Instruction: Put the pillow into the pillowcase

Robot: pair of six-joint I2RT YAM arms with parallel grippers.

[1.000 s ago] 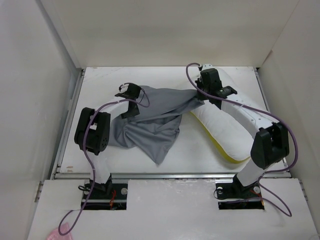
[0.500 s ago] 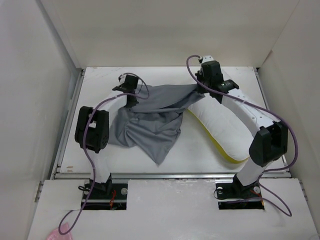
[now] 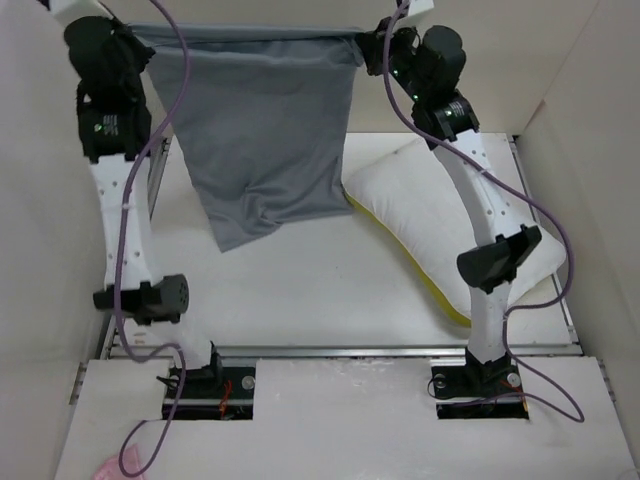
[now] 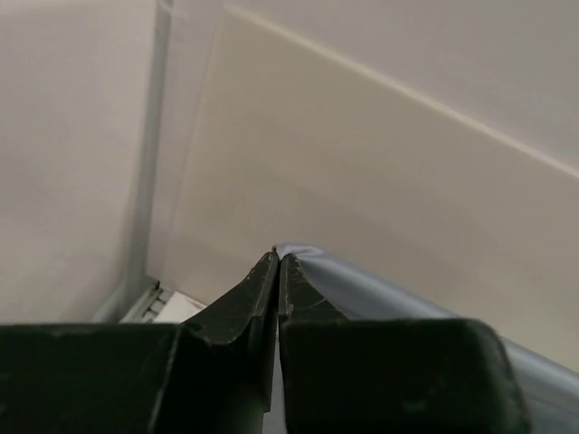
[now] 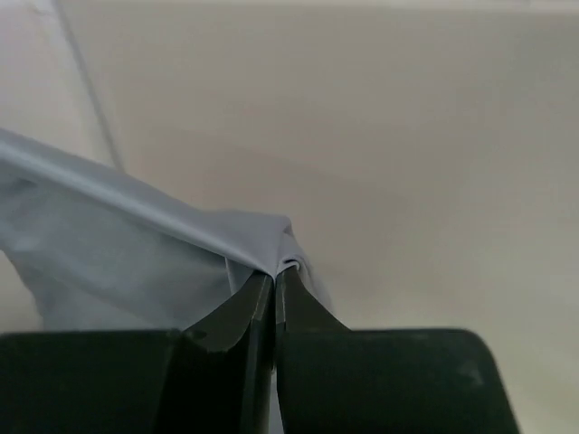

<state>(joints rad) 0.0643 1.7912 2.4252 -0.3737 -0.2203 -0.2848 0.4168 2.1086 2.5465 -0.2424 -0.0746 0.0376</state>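
Observation:
The grey pillowcase (image 3: 265, 130) hangs in the air, stretched between both raised arms, its lower corner dangling over the table. My left gripper (image 3: 140, 32) is shut on its upper left corner (image 4: 298, 262). My right gripper (image 3: 368, 42) is shut on its upper right corner (image 5: 262, 240). The white pillow (image 3: 430, 215) with a yellow edge band lies flat on the table at the right, under the right arm, apart from the cloth. In the wrist views the left gripper (image 4: 277, 262) and right gripper (image 5: 273, 276) each pinch a fold of grey fabric.
White walls enclose the table (image 3: 300, 290) at the back and both sides. The left arm stands tall along the left wall (image 3: 120, 200); the right arm rises over the pillow (image 3: 480, 200). A metal rail runs along the table's near edge (image 3: 340, 350).
Both arms have swung up high from the table, lifting the pillowcase off the surface and pulling it taut between them. The pillow stays on the table, now uncovered.

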